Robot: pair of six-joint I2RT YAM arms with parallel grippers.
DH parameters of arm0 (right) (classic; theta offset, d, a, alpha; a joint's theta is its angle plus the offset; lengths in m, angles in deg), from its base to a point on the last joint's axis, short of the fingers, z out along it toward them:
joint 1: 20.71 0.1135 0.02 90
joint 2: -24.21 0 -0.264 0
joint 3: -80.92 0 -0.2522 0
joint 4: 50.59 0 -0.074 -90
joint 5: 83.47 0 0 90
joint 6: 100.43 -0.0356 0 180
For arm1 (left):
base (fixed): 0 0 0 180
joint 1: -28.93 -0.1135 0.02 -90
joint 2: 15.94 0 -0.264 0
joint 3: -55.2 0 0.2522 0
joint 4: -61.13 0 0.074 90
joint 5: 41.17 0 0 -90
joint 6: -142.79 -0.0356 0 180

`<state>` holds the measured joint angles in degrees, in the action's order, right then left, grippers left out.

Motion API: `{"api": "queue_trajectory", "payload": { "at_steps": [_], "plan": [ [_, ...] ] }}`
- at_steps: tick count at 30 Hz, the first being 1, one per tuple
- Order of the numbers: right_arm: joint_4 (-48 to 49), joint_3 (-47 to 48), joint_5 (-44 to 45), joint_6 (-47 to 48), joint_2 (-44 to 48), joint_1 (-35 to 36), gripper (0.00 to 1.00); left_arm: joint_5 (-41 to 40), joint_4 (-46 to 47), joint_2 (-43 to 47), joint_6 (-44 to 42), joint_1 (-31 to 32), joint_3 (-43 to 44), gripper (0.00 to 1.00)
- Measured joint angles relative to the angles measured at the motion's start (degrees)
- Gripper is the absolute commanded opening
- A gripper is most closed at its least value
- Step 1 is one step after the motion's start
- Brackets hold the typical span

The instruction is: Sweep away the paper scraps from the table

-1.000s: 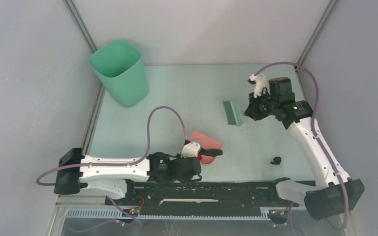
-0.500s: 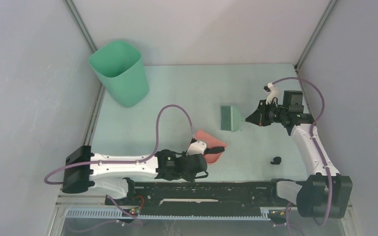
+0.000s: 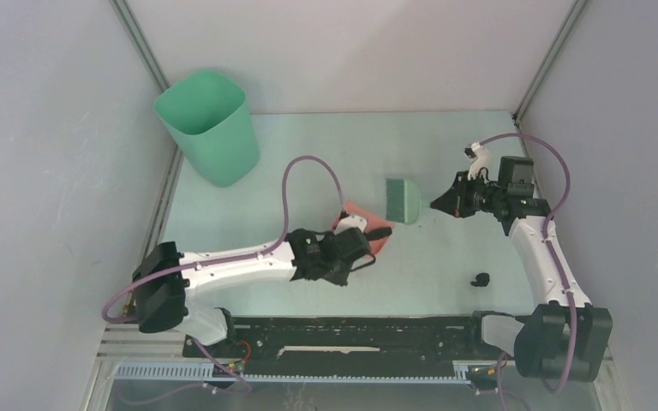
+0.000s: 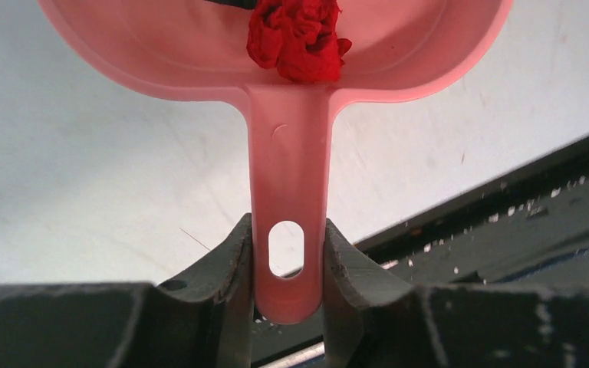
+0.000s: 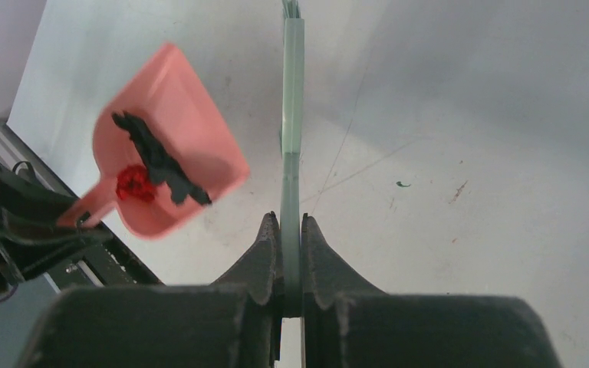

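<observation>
My left gripper point(image 3: 368, 248) point(image 4: 287, 257) is shut on the handle of the pink dustpan point(image 3: 361, 219) point(image 4: 287, 199) and holds it above the table point(image 3: 308, 163). A red paper scrap point(image 4: 297, 38) point(image 5: 132, 184) and a black scrap point(image 5: 157, 159) lie in the pan point(image 5: 169, 115). My right gripper point(image 3: 442, 204) point(image 5: 291, 253) is shut on the handle of the green hand brush point(image 3: 402, 199) point(image 5: 291, 138), held edge-on just right of the pan. One black scrap point(image 3: 480, 279) lies on the table near the front right.
A tall green bin point(image 3: 208, 127) stands at the back left corner. Grey walls surround the table. The black rail point(image 3: 351, 330) with the arm bases runs along the near edge. Small marks point(image 5: 403, 184) dot the table surface.
My left arm has swung the dustpan away from the near edge, back toward the table's middle. My right gripper has turned the brush and held it near the pan.
</observation>
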<state>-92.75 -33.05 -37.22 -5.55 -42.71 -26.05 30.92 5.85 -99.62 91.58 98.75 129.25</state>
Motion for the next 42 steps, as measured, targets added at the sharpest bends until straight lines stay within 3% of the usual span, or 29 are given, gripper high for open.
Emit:
{"api": "queue_trajectory", "payload": {
  "at_steps": [11, 27, 37, 39, 42],
  "plan": [
    [0.48, -0.04, 1.66, 0.35, 1.33, -0.15, 0.00, 2.49, -5.35, -2.91, -9.16, -12.55, 16.92, 0.00],
    [0.52, -0.04, 1.70, 1.44, 1.25, -0.15, 0.00, 11.43, -15.96, -10.19, -15.50, -34.47, 52.26, 0.00],
    [0.50, -0.04, 2.78, 1.90, 1.22, -0.15, 0.00, 27.67, -13.07, -10.27, -11.54, -51.87, 55.30, 0.00],
    [0.50, -0.04, 2.80, 2.12, 1.22, -0.15, 0.00, 32.44, -9.55, -9.75, -8.50, -56.19, 53.92, 0.00],
    [0.44, -0.04, 2.78, 2.36, 1.22, -0.15, 0.00, 41.31, 5.73, -4.96, 1.25, -64.11, 42.05, 0.00]
  ]
}}
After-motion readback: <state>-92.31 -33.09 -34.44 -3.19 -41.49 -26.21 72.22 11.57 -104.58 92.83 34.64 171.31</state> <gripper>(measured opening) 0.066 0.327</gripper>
